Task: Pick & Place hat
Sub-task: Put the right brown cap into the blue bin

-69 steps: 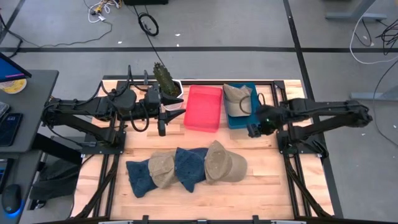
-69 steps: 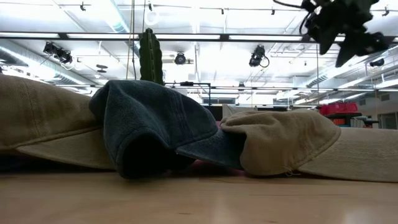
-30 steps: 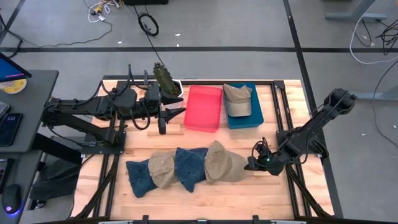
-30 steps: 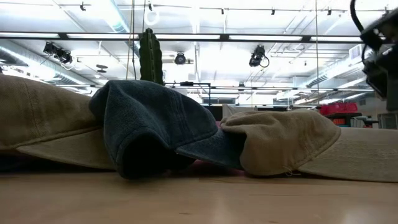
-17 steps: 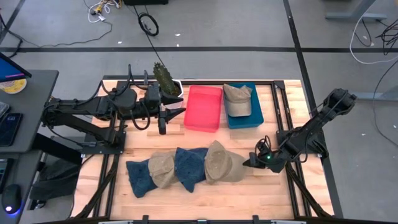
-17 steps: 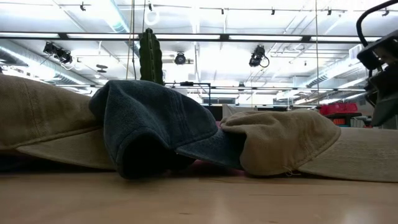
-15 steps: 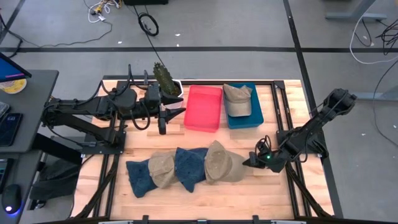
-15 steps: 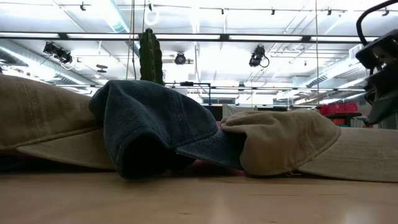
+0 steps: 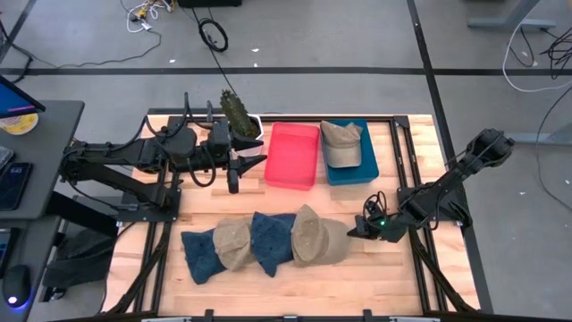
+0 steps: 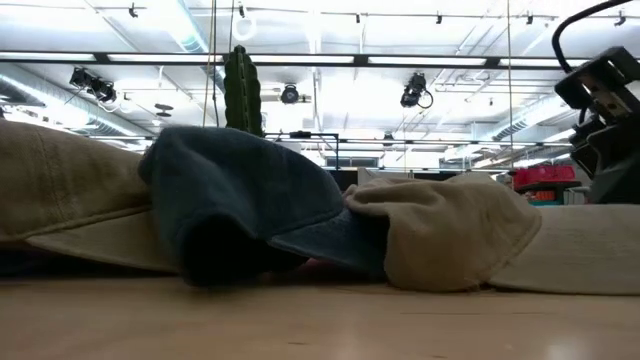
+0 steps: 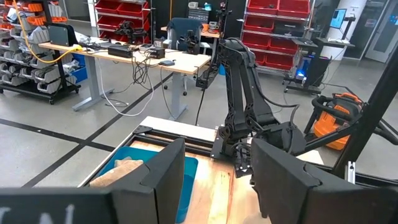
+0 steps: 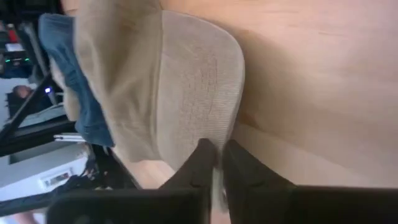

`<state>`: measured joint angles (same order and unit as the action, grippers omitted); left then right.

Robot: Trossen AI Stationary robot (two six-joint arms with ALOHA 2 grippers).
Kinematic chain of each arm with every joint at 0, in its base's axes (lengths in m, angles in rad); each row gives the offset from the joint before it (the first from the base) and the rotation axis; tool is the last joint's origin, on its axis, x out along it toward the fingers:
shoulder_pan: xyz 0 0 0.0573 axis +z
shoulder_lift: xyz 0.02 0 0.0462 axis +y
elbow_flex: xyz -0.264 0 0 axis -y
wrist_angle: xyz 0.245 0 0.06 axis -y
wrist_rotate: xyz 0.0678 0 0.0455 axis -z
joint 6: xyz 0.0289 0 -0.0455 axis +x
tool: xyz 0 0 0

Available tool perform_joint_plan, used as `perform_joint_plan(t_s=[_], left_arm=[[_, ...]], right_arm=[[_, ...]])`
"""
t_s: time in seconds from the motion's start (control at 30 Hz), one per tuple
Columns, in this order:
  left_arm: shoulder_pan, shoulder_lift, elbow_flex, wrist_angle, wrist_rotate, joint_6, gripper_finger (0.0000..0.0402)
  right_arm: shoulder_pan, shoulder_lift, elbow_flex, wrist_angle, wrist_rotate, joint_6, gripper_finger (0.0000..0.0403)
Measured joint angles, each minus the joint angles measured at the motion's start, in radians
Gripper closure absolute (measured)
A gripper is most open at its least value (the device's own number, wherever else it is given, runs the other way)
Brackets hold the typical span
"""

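Observation:
Four hats lie overlapping in a row near the table's near edge: a blue one (image 9: 198, 255), a tan one (image 9: 231, 243), a blue one (image 9: 270, 241) and a tan one (image 9: 315, 240) at the right end. My right gripper (image 9: 356, 231) is low over the table at this last hat's brim (image 12: 199, 81) and is shut on it. My left gripper (image 9: 252, 154) is open and holds nothing, hovering at the far left beside the plant. Another tan hat (image 9: 341, 141) lies in the blue bin (image 9: 366, 168). My right gripper pinches the front edge of the tan hat's brim (image 12: 211, 134) between its two fingers (image 12: 202, 158). The fingers come low, from the table's right. The hat rests on the table, its crown (image 10: 450, 225) bunched against the blue hat (image 10: 250, 190) beside it.
A red bin (image 9: 293, 154) and the blue bin stand side by side at the far middle. A potted plant (image 9: 238, 112) stands at the far left, next to my left gripper. Bare wood (image 9: 375, 268) lies to the right of the hat row.
My right gripper has moved down and toward the table's near edge, onto the tan hat's brim. The hat has been pushed a little leftward, its crown wrinkling against the blue hat, which has shifted too.

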<state>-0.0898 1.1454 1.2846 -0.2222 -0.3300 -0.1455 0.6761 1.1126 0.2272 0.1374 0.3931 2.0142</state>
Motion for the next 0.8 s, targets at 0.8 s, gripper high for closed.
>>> perform_joint_plan(t_s=[0.8], left_arm=[[0.000, 0.000, 0.000, -0.001, 0.000, 0.003, 0.0214]], right_arm=[[0.011, -0.228, 0.094, 0.159, -0.019, -0.268, 0.0402]])
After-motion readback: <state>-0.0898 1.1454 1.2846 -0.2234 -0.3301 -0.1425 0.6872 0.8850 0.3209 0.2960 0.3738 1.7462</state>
